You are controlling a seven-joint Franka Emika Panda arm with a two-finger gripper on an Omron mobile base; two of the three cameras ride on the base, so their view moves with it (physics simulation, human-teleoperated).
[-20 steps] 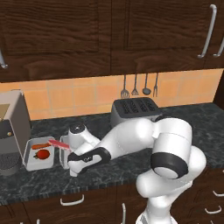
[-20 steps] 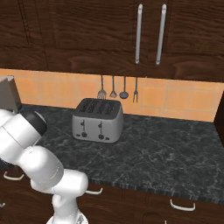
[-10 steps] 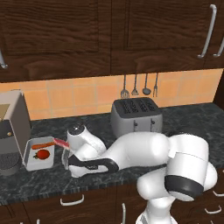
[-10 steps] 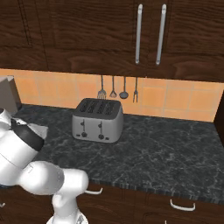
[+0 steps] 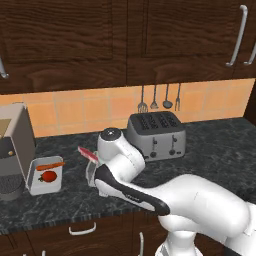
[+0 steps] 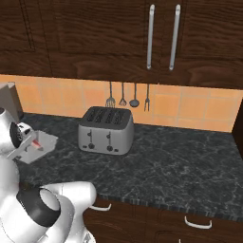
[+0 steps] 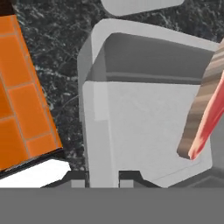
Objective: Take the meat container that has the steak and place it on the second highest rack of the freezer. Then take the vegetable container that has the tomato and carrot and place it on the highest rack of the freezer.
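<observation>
Because the steak (image 7: pixel 209 105) belongs in the freezer, the hand (image 7: pixel 103 175) pinches the near wall of the meat container (image 7: pixel 144 127), lifted and tilted off the surface (image 5: pixel 210 145), right of the vegetable container (image 5: pixel 46 175).

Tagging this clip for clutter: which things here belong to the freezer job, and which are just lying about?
Job: grey tub with pink-red steak slab, gripped by the hand; grey tub with red tomato and orange carrot stick.
Lying about: silver four-slot toaster; hanging utensils.
</observation>
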